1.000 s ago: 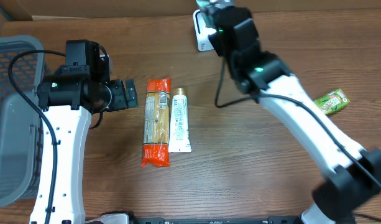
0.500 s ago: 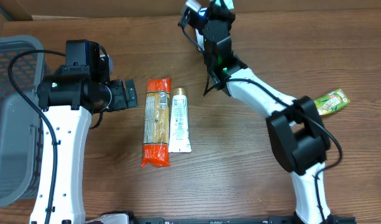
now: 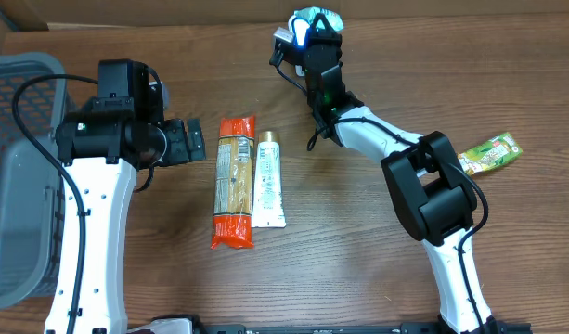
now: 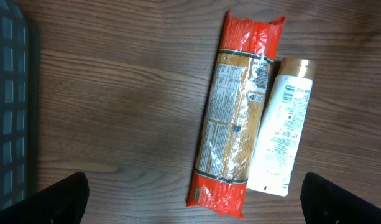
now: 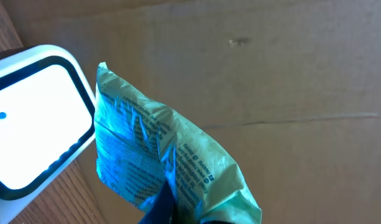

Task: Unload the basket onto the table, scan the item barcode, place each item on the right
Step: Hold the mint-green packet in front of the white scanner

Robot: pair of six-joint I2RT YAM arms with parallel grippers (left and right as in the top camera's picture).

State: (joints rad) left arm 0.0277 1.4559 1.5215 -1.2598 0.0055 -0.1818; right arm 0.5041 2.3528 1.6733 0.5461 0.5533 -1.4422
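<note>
Right gripper [image 3: 314,37]: clenched on a pale green packet [image 5: 159,155], pinched at the packet's lower edge. Only a dark sliver of finger visible in the wrist view. Raised over the far edge of the table [image 3: 377,260]. Packet crinkled, printed side toward the wrist camera, small text unreadable. Close on the packet's left in the wrist view, contact not discernible: white scanner [image 5: 35,118], dark-rimmed window, one blue dot on its face. Behind both: flat cardboard wall [image 5: 271,62]. Well off to this gripper's right, down on the wood: a second green packet [image 3: 488,153], lying flat, alone.

Left gripper [image 3: 197,141]: released, fingers spread wide, grasping nothing, hovering over bare wood. Just ahead of its tips: orange pasta pack [image 4: 240,118], flat, label up. On the pack's side away from the gripper, touching along the long edge: white tube [image 4: 280,137], gold cap toward the table's far edge. Behind the left arm, at the table's edge: grey mesh basket [image 3: 15,176].
</note>
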